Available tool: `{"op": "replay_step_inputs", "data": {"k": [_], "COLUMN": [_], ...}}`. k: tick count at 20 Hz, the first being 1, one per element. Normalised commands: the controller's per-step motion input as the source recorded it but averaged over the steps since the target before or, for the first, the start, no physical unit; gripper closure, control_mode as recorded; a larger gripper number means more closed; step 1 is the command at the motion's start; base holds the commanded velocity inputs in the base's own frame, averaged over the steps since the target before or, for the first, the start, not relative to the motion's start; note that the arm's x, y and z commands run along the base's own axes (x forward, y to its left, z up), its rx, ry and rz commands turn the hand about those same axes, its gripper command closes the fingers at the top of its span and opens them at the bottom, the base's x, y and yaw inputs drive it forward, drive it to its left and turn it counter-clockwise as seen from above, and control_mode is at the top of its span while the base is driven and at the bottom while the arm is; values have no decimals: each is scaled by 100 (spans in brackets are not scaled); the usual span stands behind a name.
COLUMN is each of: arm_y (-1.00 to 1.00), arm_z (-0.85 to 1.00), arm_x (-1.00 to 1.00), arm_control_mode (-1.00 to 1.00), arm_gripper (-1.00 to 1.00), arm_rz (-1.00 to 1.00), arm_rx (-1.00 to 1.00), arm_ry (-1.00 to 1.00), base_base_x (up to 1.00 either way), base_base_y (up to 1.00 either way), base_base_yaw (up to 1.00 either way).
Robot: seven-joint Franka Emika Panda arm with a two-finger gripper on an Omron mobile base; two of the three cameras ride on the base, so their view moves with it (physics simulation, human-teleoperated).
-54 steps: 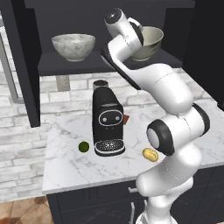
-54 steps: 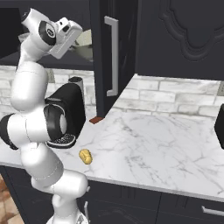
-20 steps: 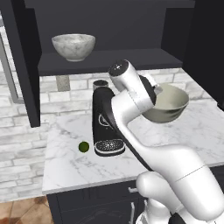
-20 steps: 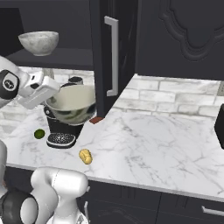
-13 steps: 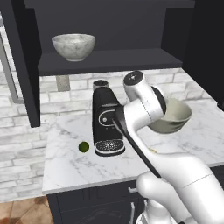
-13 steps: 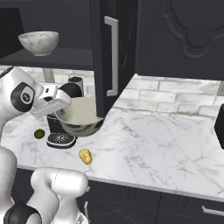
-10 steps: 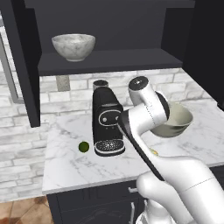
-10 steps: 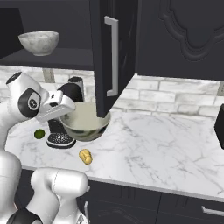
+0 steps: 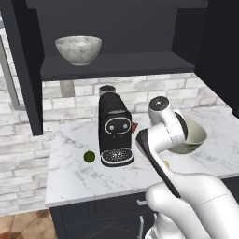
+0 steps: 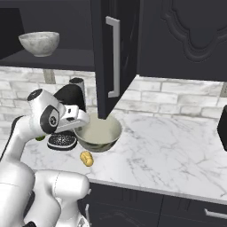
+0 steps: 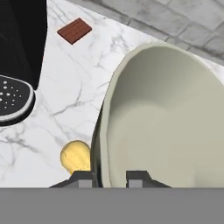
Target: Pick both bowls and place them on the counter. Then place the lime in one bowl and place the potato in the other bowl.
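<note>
My gripper is shut on the near rim of the olive-beige bowl, one finger inside and one outside. That bowl hangs upright, low over the counter, right of the coffee machine; whether it touches the marble I cannot tell. In the left base view the arm covers part of the bowl. The yellow potato lies on the counter just in front of the bowl, also the potato. The lime sits left of the coffee machine. The white-grey marbled bowl stands on the dark shelf.
A black coffee machine stands mid-counter, its drip tray close to the bowl. A small brown block lies behind it. An open dark cabinet door hangs above the bowl. Bare marble stretches to the right.
The arm brought the olive-beige bowl down from the shelf, swung it right of the coffee machine and kept lowering it toward the counter. The grip stayed shut.
</note>
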Motion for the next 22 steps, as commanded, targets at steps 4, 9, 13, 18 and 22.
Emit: {"op": "replay_step_inputs", "data": {"k": [4, 9, 13, 18, 22], "arm_y": [-22, -23, -27, -33, -32], "arm_z": [-31, -28, -31, -29, -28], "arm_x": [36, 29, 18, 13, 10], "arm_control_mode": [-100, -100, -100, -100, -100], "arm_gripper": [100, 100, 100, 100, 100], "arm_rz": [-1, 0, 0, 0, 0], "arm_rx": [0, 0, 0, 0, 0], "arm_ry": [0, 0, 0, 0, 0], "base_base_x": [0, 0, 0, 0, 0], "base_base_y": [0, 0, 0, 0, 0], "base_base_yaw": [0, 0, 0, 0, 0]}}
